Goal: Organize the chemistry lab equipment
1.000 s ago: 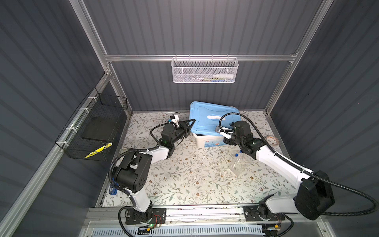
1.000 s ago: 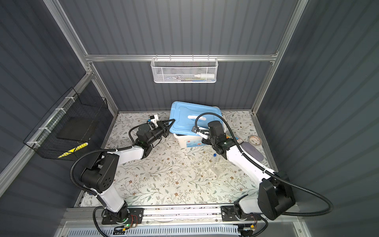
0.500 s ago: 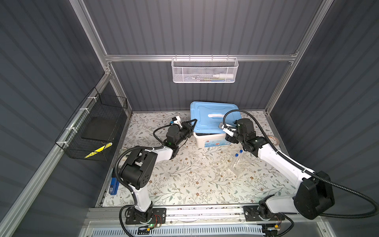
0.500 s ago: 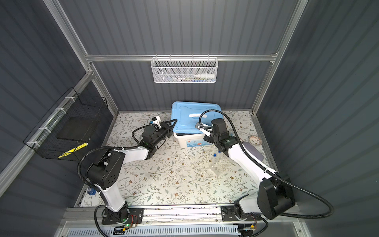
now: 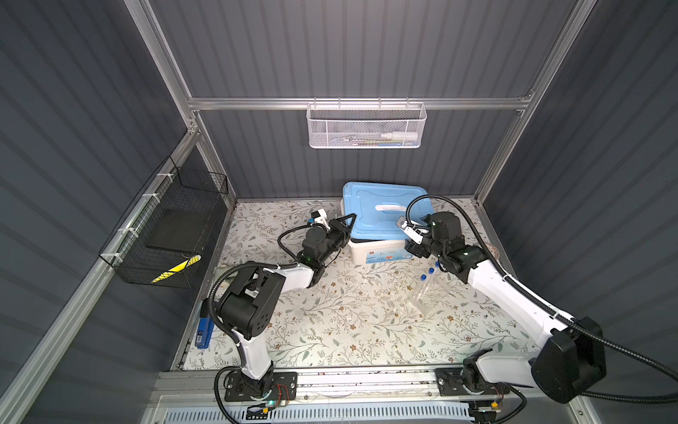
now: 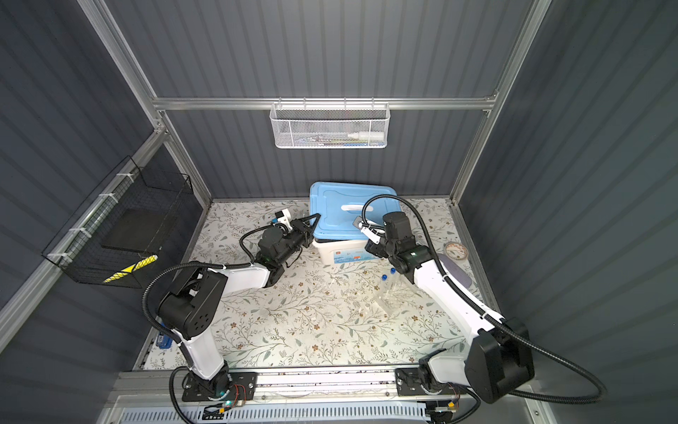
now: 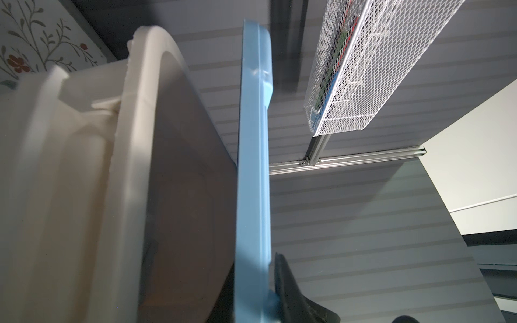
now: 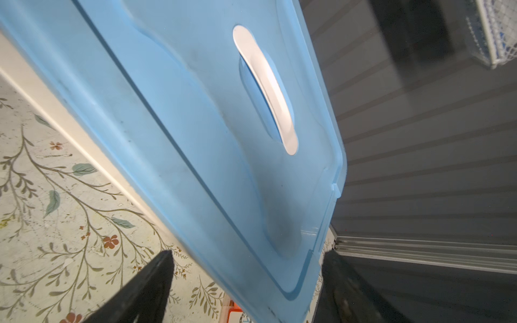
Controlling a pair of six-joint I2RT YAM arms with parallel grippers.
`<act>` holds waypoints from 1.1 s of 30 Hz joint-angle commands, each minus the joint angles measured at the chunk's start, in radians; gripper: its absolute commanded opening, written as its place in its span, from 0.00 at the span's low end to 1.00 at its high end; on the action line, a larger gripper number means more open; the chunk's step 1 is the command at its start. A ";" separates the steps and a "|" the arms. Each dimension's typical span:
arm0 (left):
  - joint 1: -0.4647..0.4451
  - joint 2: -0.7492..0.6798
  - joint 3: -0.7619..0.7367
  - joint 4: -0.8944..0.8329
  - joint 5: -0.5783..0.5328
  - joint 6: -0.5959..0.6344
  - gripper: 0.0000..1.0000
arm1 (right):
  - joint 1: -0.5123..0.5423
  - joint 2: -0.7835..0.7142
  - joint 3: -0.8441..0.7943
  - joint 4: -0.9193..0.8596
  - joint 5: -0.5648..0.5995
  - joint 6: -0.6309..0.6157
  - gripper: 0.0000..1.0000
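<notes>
The clear plastic rack (image 5: 427,293) stands on the table beside my right arm. The clear tubes with blue caps (image 5: 424,278) stick up out of it. I judge they should stay out of the white plastic box (image 5: 378,251) at the back. So the step now is putting its light blue plastic lid (image 5: 378,214) on.

My left claw (image 5: 348,219) is pinched shut on the lid's left edge. In the left wrist view that edge is lifted off the box rim. I see both fingers there, one on each side of the lid. My right claw (image 8: 247,254) is wide open, with a finger on each side of the lid's corner, gripping nothing.

To do this well, I should close the right claw on the lid before lowering it. Then I should lower both sides evenly onto the box so the lid does not slip. I should keep it away from the rack, which looks light and easy to knock over.

The table has a pale flowery cover (image 5: 330,323). Around it are dark grey ribbed walls (image 5: 367,55). A white mesh basket (image 5: 365,128) hangs on the back rail, and a black wire basket (image 5: 172,227) hangs on the left wall.
</notes>
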 commanded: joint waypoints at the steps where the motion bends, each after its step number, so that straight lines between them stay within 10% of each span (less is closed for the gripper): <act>1: -0.005 -0.016 -0.018 -0.006 -0.049 0.060 0.08 | -0.006 -0.020 0.039 -0.083 -0.077 0.088 0.86; 22: -0.006 -0.097 -0.094 -0.036 -0.112 0.091 0.09 | -0.361 0.093 0.266 -0.207 -0.488 0.783 0.82; 33: -0.006 -0.112 -0.111 -0.056 -0.121 0.097 0.09 | -0.428 0.230 0.271 -0.247 -0.571 0.872 0.77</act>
